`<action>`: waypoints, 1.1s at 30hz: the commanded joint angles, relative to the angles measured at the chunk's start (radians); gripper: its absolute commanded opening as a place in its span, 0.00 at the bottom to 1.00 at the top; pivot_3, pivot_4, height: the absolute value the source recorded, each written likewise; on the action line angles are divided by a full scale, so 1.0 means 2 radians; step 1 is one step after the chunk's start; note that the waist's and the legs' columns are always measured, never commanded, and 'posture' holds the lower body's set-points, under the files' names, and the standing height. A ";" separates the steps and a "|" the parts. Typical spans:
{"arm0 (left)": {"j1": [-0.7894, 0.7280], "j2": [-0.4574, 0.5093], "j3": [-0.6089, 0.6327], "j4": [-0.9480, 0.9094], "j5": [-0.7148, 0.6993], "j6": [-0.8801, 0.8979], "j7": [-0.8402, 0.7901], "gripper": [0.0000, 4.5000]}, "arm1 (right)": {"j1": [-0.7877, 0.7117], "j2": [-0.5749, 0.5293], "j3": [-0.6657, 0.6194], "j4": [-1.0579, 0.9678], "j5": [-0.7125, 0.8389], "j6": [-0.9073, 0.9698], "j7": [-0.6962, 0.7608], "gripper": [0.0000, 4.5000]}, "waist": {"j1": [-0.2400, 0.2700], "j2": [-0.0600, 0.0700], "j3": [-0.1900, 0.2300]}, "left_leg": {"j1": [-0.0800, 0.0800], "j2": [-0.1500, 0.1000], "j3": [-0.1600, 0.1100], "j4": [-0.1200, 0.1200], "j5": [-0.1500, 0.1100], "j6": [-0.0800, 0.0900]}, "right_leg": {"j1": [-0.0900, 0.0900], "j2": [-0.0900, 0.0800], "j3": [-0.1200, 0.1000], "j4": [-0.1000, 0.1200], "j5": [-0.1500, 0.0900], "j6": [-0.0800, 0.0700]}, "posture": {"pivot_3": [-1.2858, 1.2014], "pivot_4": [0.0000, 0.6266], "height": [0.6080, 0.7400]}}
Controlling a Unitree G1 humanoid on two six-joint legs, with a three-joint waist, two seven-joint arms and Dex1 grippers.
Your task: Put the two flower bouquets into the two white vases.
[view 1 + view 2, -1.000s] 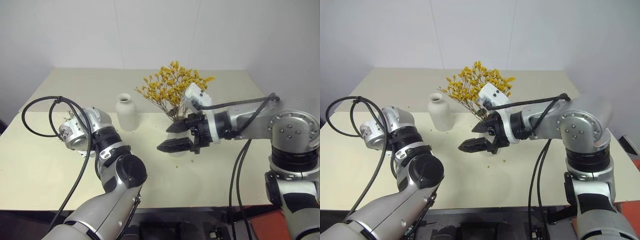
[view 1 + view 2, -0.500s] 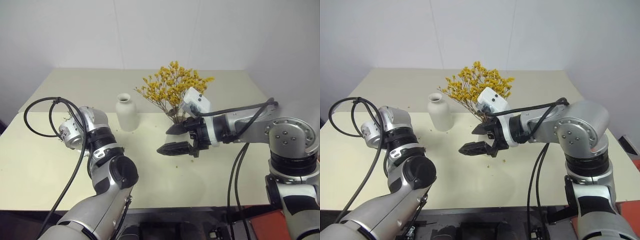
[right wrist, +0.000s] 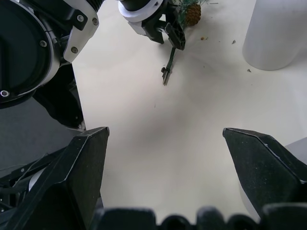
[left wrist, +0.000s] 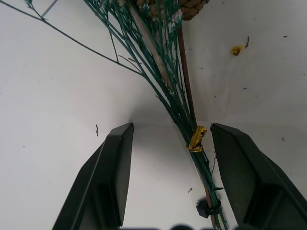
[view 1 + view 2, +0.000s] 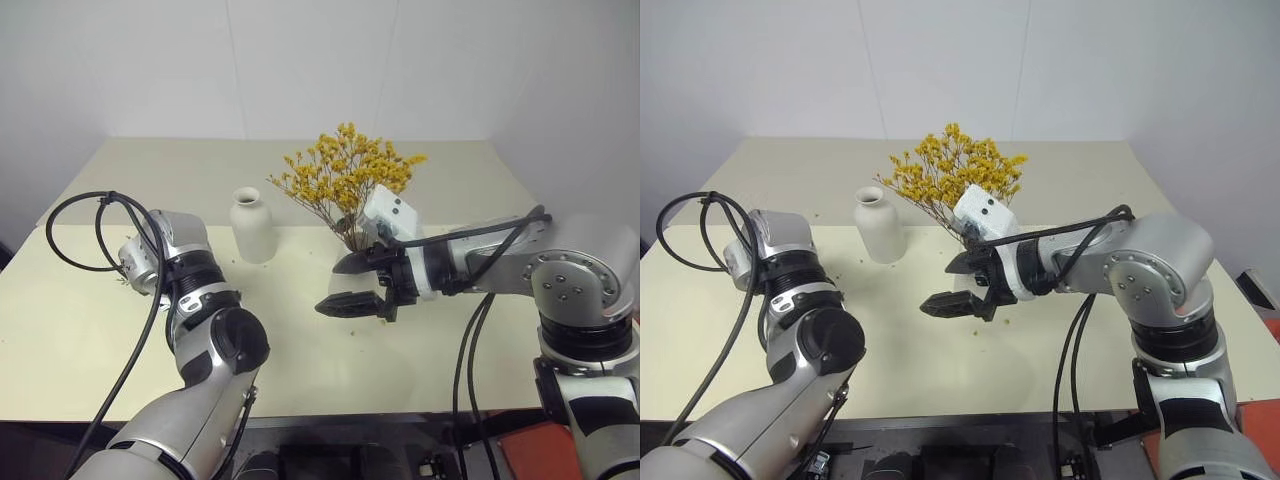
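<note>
Nearest you, your left gripper [image 4: 165,163] hangs low over the left side of the table [image 5: 90,330], pointing steeply down, its two black fingers spread wide with nothing clamped. Between them, lying flat on the table, are the green stems of the small sprig bunch [image 4: 163,72]. A gold tie [image 4: 197,138] wraps the stems close to one finger, and you cannot tell whether that finger touches them. The pinecone [image 3: 192,14] sits at the far end of the bunch.

Toward the middle of the table, your right gripper [image 5: 353,286] hovers above the surface, fingers fully apart and empty, aimed to the left and slightly down.

Just behind that gripper stands the cone vase [image 5: 352,240], mostly hidden by it, with the yellow bouquet [image 5: 345,175] already in its mouth, spraying upward.

Left of it and well apart, the bottle vase [image 5: 253,226] stands upright and empty, nearer the table's far edge than the sprig bunch is.
</note>
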 commanded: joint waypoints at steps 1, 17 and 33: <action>-0.011 0.003 0.009 -0.002 -0.018 0.001 0.019 0.62 | -0.002 -0.006 -0.002 -0.015 -0.008 -0.018 0.004 0.99 | 0.000 0.000 0.000 | 0.000 0.000 0.000 0.000 0.000 0.000 | 0.000 0.000 0.000 0.000 0.000 0.000 | 0.52 0.24 1.00; -0.009 0.012 0.011 0.006 -0.090 0.001 0.079 0.16 | 0.003 -0.003 0.000 -0.014 -0.017 -0.018 0.007 1.00 | 0.003 0.000 0.000 | 0.000 0.000 0.000 0.000 0.000 0.000 | 0.000 0.000 0.000 0.000 0.000 0.000 | 0.52 0.24 1.00; -0.079 -0.021 0.022 -0.073 -0.039 0.001 0.096 0.01 | 0.009 -0.008 -0.005 -0.020 -0.015 -0.012 0.004 1.00 | 0.007 0.000 0.000 | -0.001 0.000 0.000 0.000 0.000 0.000 | 0.000 0.000 0.000 0.000 0.000 0.000 | 0.52 0.24 1.00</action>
